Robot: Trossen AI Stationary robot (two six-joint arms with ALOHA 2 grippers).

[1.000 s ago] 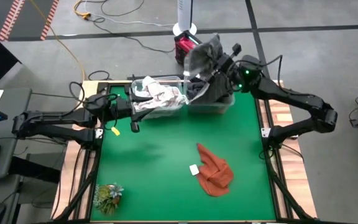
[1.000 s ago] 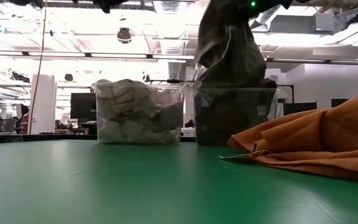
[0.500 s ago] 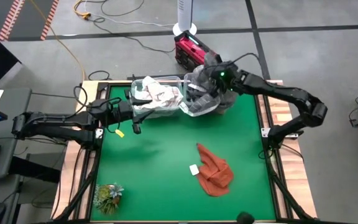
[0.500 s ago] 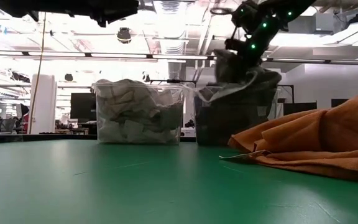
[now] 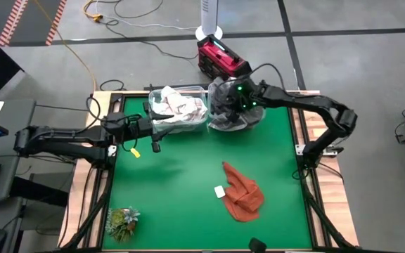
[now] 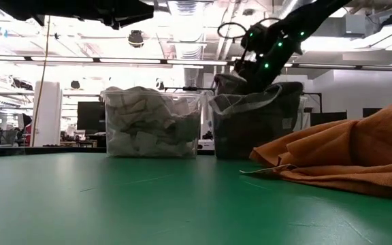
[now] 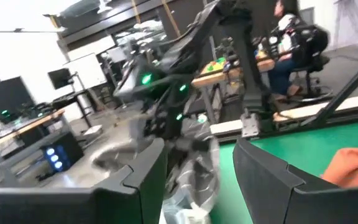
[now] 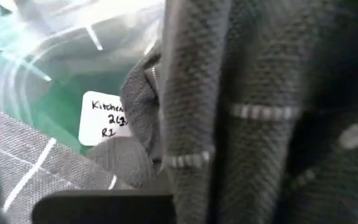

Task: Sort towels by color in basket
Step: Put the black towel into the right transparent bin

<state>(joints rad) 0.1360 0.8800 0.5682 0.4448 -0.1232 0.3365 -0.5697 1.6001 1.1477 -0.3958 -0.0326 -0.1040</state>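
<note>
Right pincer (image 5: 232, 105), grip state not discernible, is sunk among dark grey woven towels (image 5: 225, 107) in the clear plastic bin (image 5: 248, 124), with the crumpled rust-orange towel (image 5: 242, 190) lying well nearer on the green worktop (image 5: 174, 190), closer to this arm.

From the high view you look straight down on the whole green table (image 5: 181, 190). Your low view sits at tabletop height, looking level across it at the two clear bins (image 6: 152, 126), which the high view shares. The left wrist view faces across the table toward the room; your right wrist view is pressed close against dark grey cloth (image 8: 253, 106).
</note>
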